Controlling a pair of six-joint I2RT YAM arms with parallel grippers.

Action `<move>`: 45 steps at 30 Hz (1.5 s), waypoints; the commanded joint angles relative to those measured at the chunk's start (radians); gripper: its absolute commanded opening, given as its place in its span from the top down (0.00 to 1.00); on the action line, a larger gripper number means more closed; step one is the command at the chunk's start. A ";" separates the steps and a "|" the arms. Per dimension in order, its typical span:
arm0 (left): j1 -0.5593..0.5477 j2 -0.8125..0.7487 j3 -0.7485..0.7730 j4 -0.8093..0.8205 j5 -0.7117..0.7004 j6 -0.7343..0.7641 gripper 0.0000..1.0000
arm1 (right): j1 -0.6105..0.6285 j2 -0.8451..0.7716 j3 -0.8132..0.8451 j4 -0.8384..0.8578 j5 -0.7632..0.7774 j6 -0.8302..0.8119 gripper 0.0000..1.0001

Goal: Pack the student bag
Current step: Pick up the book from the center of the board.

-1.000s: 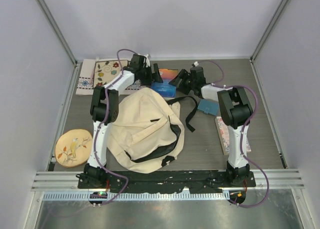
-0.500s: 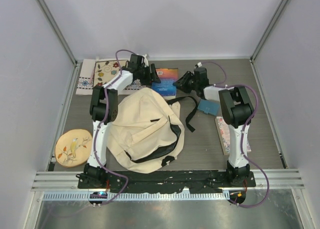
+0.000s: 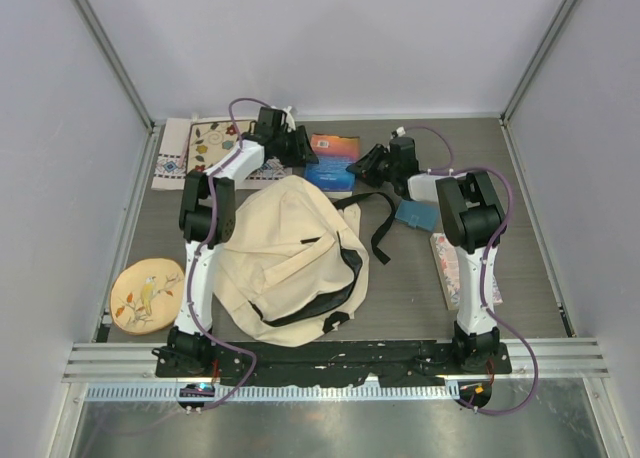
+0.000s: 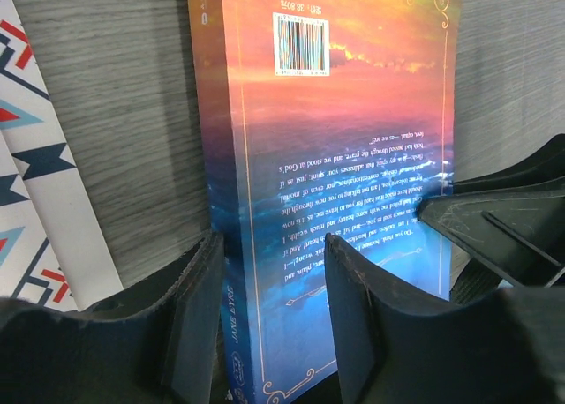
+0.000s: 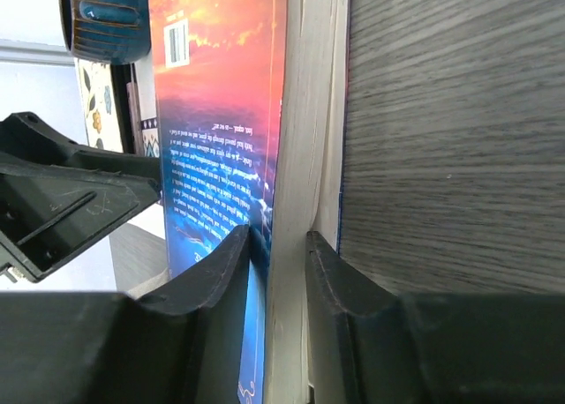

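The book (image 3: 333, 158) lies at the upper centre of the top view. The bag (image 3: 290, 253) slumps flat on the desk (image 3: 400, 288) below it, centre-left. The right fingers (image 5: 212, 280) are pinched narrow on the book's page edge, so they hold it by that side alone. The left fingers (image 4: 199, 307) stand half-wide over the spine side, with cover showing between them, and appear to grip nothing.

The likeliest trouble is the one-sided pinch. If the book is lifted that way, it could fan open or pivot and slide out. The grip seems to take only part of the page block, so pages may crease. Both arms crowd the same book, so closing or lifting out of step could knock the fingers together or tug it askew. The bag is limp and I cannot tell where its mouth is, so the book may catch on fabric.
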 commanded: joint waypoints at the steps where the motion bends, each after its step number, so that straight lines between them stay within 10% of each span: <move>1: -0.051 -0.012 0.053 0.099 0.187 -0.056 0.52 | 0.038 -0.020 0.014 0.190 -0.130 0.039 0.78; 9: -0.051 -0.013 0.040 0.104 0.184 -0.064 0.52 | 0.036 -0.014 0.005 0.241 -0.155 0.069 0.58; 18: -0.052 -0.017 0.029 0.118 0.201 -0.079 0.54 | 0.036 0.003 0.003 0.254 -0.166 0.098 0.61; 24: -0.051 -0.029 0.017 0.125 0.178 -0.079 0.54 | 0.036 -0.015 0.009 0.167 -0.123 0.041 0.99; 34: -0.034 -0.216 -0.068 0.131 0.063 -0.042 0.13 | -0.047 -0.170 -0.063 0.250 -0.086 0.055 0.99; 45: -0.034 -0.659 -0.392 0.210 0.025 -0.049 0.06 | -0.079 -0.438 -0.185 0.377 -0.104 0.113 0.99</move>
